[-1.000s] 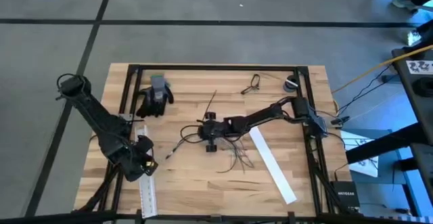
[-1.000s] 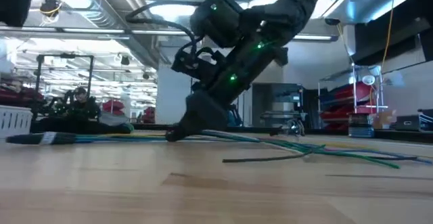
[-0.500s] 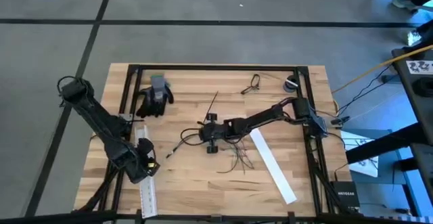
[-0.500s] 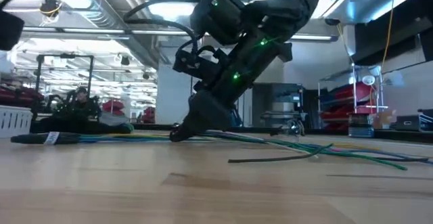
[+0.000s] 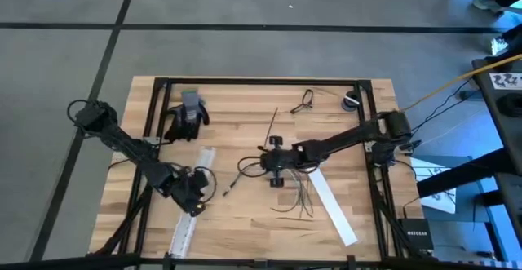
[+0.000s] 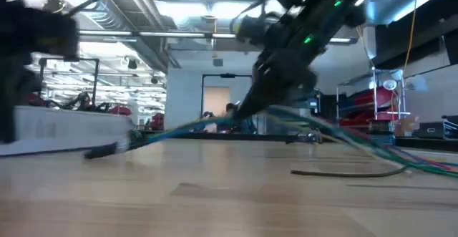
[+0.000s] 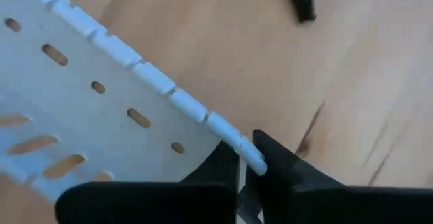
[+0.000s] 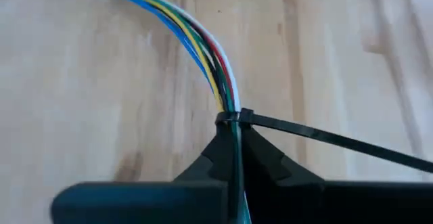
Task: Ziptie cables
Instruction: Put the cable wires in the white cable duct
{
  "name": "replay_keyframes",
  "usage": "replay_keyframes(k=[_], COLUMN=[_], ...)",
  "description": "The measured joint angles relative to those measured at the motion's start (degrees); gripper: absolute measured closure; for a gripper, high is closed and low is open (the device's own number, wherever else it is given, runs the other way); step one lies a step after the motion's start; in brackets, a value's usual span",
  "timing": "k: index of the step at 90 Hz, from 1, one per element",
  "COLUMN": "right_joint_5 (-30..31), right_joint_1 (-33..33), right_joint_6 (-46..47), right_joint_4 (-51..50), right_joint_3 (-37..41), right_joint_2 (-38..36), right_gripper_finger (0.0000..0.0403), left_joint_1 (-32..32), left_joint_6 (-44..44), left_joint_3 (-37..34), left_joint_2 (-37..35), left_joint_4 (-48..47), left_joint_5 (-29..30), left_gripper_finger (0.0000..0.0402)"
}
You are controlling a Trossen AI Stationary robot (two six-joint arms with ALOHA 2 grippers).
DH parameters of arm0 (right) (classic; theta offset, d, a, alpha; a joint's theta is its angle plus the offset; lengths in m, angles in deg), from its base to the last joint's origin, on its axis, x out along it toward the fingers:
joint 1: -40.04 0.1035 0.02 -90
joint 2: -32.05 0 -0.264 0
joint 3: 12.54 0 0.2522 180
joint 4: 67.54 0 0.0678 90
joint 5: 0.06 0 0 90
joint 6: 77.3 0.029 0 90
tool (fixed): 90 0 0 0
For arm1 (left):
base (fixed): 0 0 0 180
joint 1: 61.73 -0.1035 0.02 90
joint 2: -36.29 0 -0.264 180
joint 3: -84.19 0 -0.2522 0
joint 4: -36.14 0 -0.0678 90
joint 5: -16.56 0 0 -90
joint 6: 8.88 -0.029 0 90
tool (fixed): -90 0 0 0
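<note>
On table: two grippers [image 5: 275,161] [image 5: 196,198], one cables [image 8: 203,45] bunch, two white strips [image 5: 330,211] [image 5: 189,221]

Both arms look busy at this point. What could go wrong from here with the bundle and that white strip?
The right end effector is shut on the cables just below the black zip tie, whose long tail sticks out sideways; it could snag. Loose strands trail on the table, so further pulling may splay the bundle. The left end effector grips only the edge of the white perforated strip, which could slip or swing.
</note>
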Motion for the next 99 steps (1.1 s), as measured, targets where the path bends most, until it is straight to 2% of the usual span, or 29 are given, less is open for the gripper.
replay_keyframes(k=[11, 19, 38, 51, 59, 76, 87, 99], right_joint_5=[3.67, 4.37, 5.61, 8.05, 8.52, 8.79, 8.79, 8.81], right_joint_1=[1.66, 2.66, 5.18, 5.90, 5.84, 5.84, 5.84, 5.81], right_joint_6=[0.57, 0.61, 2.69, 3.03, 3.56, 3.56, 3.55, 3.42], right_joint_4=[-3.98, -6.12, -7.60, -9.39, -10.48, -11.22, -11.14, -8.95], right_joint_3=[0.87, 0.87, 0.85, 0.83, 0.83, 0.83, 0.76, 0.74], right_joint_2=[-5.36, -8.68, -14.46, -17.05, -17.31, -17.66, -17.75, -17.75], right_gripper_finger=[0.0403, 0.0403, 0.0403, 0.0403, 0.0403, 0.0403, 0.0403, 0.0403], left_joint_1=[-4.96, -8.12, -13.81, -15.59, -16.06, -17.89, -18.59, -18.60], left_joint_6=[-14.33, -21.42, -29.01, -32.81, -34.99, -37.66, -38.82, -38.59], left_joint_3=[-0.26, -0.17, 0.00, 0.02, 0.05, 3.58, 7.80, 11.34], left_joint_2=[0.41, 1.27, 6.67, 10.87, 11.94, 12.01, 9.18, 5.29], left_joint_4=[4.93, 9.05, 20.00, 30.38, 33.30, 29.01, 19.55, 11.06], left_joint_5=[-0.11, -0.24, -2.57, -4.42, -5.05, -7.16, -10.39, -9.98], left_gripper_finger=[0.0398, 0.0401, 0.0400, 0.0400, 0.0393, 0.0327, 0.0282, 0.0254])
